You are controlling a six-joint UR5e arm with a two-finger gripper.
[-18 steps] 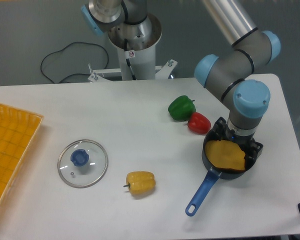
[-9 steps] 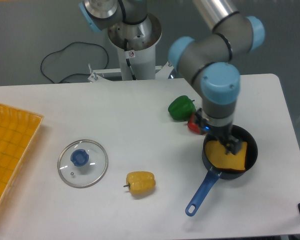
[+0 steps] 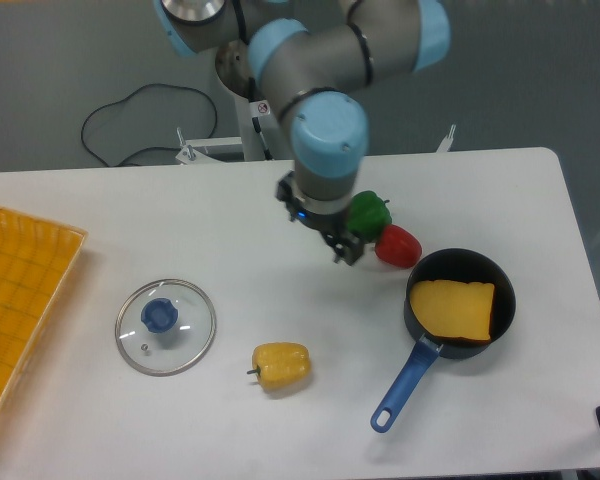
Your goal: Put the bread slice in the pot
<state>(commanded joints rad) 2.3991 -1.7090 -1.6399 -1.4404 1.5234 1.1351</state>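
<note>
Yellow-orange bread slice [image 3: 456, 309] flat in pot [image 3: 500, 280]

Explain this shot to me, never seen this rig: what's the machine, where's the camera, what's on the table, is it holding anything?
This is one fixed camera looking down at a white table from the front. The grey and light-blue machine is a jointed robot arm, mounted at the far edge of the table. Its two-finger gripper hangs over the table near the green pepper and holds nothing; the fingers are open.

On the table: the pot, black with a long blue handle, with the bread slice lying flat inside it. A red pepper sits beside the green one. Further left are a yellow pepper and a glass lid with a blue knob. A yellow tray is at the left edge.
</note>
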